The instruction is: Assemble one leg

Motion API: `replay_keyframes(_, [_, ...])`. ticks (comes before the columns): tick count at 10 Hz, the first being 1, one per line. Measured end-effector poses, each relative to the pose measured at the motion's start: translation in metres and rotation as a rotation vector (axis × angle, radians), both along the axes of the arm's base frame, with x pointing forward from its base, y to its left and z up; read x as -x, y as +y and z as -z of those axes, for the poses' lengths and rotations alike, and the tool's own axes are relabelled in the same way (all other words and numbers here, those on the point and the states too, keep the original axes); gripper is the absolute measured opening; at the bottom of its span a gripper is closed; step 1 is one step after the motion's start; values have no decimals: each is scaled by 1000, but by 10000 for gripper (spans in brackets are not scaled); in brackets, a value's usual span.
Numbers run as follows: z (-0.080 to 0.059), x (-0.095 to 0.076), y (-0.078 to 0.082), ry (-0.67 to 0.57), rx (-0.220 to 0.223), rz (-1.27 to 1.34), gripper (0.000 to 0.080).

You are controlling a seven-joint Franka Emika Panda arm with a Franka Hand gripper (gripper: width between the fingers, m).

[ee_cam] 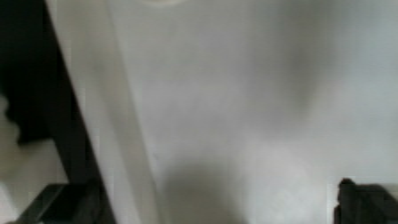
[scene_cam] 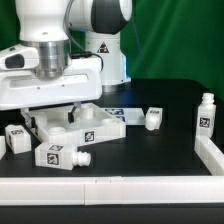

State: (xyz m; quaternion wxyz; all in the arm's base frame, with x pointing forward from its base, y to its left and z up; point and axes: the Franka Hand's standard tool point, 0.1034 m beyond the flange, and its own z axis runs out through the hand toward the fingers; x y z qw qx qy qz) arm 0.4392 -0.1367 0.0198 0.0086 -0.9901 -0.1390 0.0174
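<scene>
Green curtain backs a black table. Low over the white tabletop hangs the claw, its fingers spread wide, with only the tabletop's blurred face and rim between them and nothing gripped. The nearest leg lies on its side just camera-side of the claw. A second leg lies toward the exterior view's left of the claw. A third leg lies to its right, and a fourth leg stands upright well beyond that.
</scene>
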Motion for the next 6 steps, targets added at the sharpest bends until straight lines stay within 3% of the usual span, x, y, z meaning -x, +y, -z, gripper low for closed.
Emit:
replay_keyframes(4, [7, 3, -3, 9, 0, 0, 648])
replay_keyframes(5, [7, 3, -3, 9, 0, 0, 519])
replay_keyframes(6, [7, 3, -3, 9, 0, 0, 519])
